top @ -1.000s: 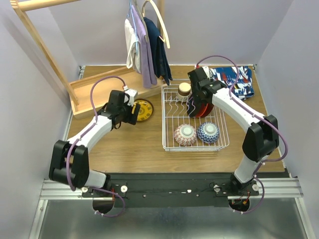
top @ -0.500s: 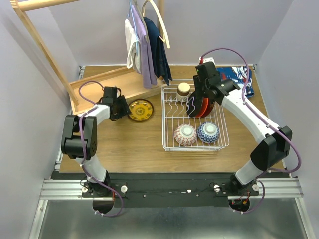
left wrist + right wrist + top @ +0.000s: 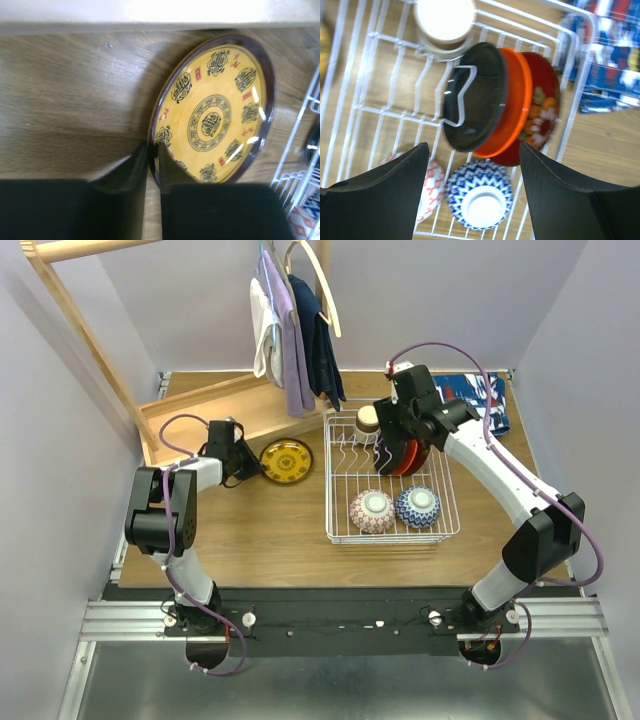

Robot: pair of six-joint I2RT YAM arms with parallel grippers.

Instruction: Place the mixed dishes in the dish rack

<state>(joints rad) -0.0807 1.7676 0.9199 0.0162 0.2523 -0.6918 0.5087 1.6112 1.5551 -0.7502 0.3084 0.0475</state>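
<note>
The yellow-patterned plate (image 3: 286, 460) (image 3: 215, 115) lies on the table left of the dish rack (image 3: 328, 510) (image 3: 370, 75). My left gripper (image 3: 247, 466) (image 3: 152, 147) is shut on its near rim, one finger on each side. In the rack, a black plate (image 3: 475, 100), an orange plate (image 3: 516, 110) and a red floral plate (image 3: 542, 107) stand in the tines. A blue bowl (image 3: 479, 200) and a pink bowl (image 3: 434, 185) sit upside down at the front, with a cup (image 3: 444, 17) at the back. My right gripper (image 3: 388, 452) (image 3: 472, 145) hangs open above the plates, holding nothing.
A wooden frame (image 3: 180, 410) runs along the back left, close behind the yellow plate. Clothes (image 3: 295, 330) hang above the rack's back left corner. A blue-red patterned cloth (image 3: 480, 400) (image 3: 615, 60) lies behind the rack on the right.
My left gripper reached the yellow plate from the left and closed on its rim. My right gripper opened wider and drew slightly back and left above the racked plates.
</note>
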